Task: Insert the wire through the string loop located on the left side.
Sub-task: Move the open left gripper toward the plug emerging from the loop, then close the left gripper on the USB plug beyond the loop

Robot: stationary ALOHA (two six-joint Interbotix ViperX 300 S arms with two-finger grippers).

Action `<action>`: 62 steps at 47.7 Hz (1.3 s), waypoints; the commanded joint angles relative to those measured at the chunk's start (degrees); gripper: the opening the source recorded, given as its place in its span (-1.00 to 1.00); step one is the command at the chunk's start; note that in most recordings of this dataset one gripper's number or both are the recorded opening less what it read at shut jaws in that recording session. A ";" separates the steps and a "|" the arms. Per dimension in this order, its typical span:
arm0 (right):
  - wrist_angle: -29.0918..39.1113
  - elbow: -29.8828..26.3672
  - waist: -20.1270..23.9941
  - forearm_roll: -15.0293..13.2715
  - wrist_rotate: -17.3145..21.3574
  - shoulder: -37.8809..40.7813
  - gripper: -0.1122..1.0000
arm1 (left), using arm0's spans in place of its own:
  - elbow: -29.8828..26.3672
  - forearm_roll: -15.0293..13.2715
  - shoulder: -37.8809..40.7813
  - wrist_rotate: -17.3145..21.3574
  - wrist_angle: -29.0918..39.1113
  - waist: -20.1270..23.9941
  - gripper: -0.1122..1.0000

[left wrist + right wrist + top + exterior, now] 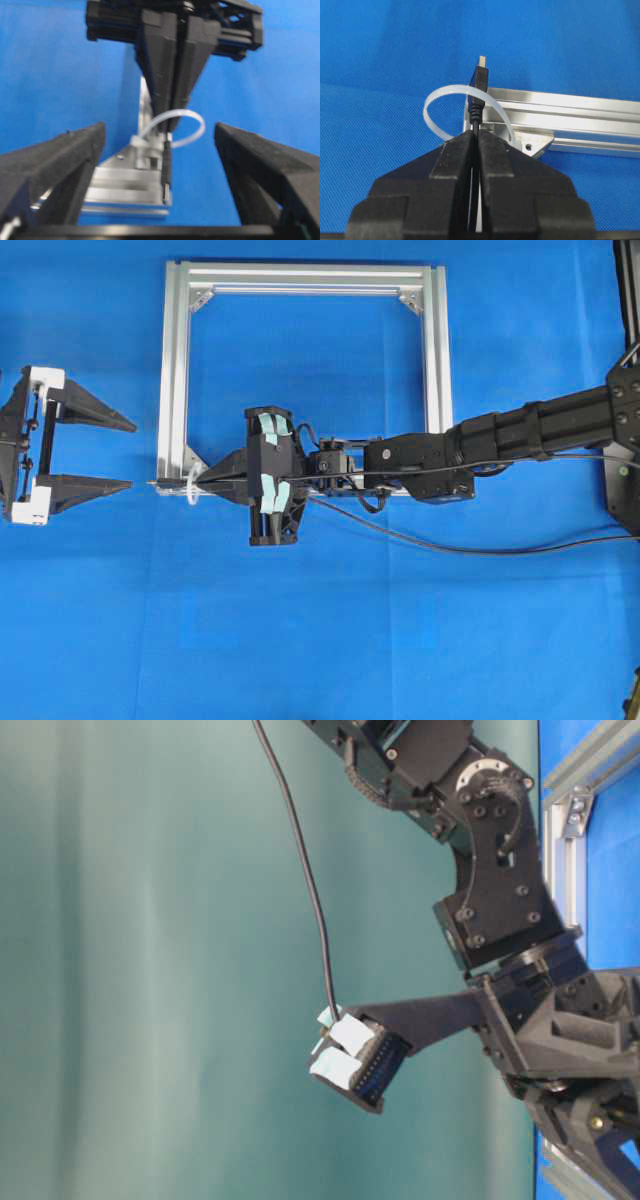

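Plug through the loop, handoff pending

Fingers of the right gripper (475, 145) are pressing together on the wire (476, 107) at the bottom centre of the right wrist view, pinching it just behind the plug. Beyond them, the plug is sitting inside the string loop (442, 97), its metallic tip poking out past the far side, over the corner of the silver frame (580, 117).

In the overhead view the wire's long axis is running level across the picture, tip pointing toward the left edge, cable trailing off right. Farther left, the left gripper (118, 453) is standing with fingers spread wide, apart from the plug.

Risk, as I judge it: only the plug is through, so cable drag could be pulling it back out. A misaligned left grasp could also be snagging the loop or knocking the tip aside.
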 commanded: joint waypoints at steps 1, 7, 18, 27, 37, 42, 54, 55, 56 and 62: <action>-0.53 -1.23 -0.35 -0.09 0.09 -1.32 -0.69 | -0.88 0.18 1.32 -0.26 -0.44 -0.18 0.82; -0.53 -1.23 -0.53 -0.09 0.18 -1.32 -0.68 | -1.76 0.18 7.29 -2.90 -1.23 -0.44 0.82; -0.62 -1.14 -0.53 -0.09 0.18 -1.32 -0.68 | -5.98 0.18 23.29 -4.31 -6.50 -1.05 0.82; -0.26 -1.05 -0.53 -0.09 0.26 -1.32 -0.68 | -8.26 0.18 29.36 -4.22 -7.12 -1.05 0.82; -0.62 -1.14 -0.53 -0.09 0.26 -1.32 -0.68 | -8.00 0.18 29.36 -4.22 -7.65 -1.14 0.82; -0.62 -1.14 -0.53 -0.09 0.26 -1.41 -0.68 | -8.09 0.18 29.36 -4.22 -7.65 -1.05 0.82; -0.44 -1.14 -0.62 -0.09 0.26 -1.32 -0.68 | -8.09 0.18 29.36 -4.22 -7.65 -1.05 0.81; -0.53 -1.23 -0.53 -0.09 0.26 -1.41 -0.68 | -8.09 0.18 29.36 -4.22 -7.65 -1.05 0.81; -0.53 -1.23 -0.53 -0.09 0.26 -1.32 -0.68 | -8.09 0.18 29.36 -4.22 -7.65 -1.14 0.81; -0.53 -1.14 -0.62 -0.09 0.26 -1.32 -0.68 | -8.17 0.26 29.36 -4.22 -7.65 -1.14 0.81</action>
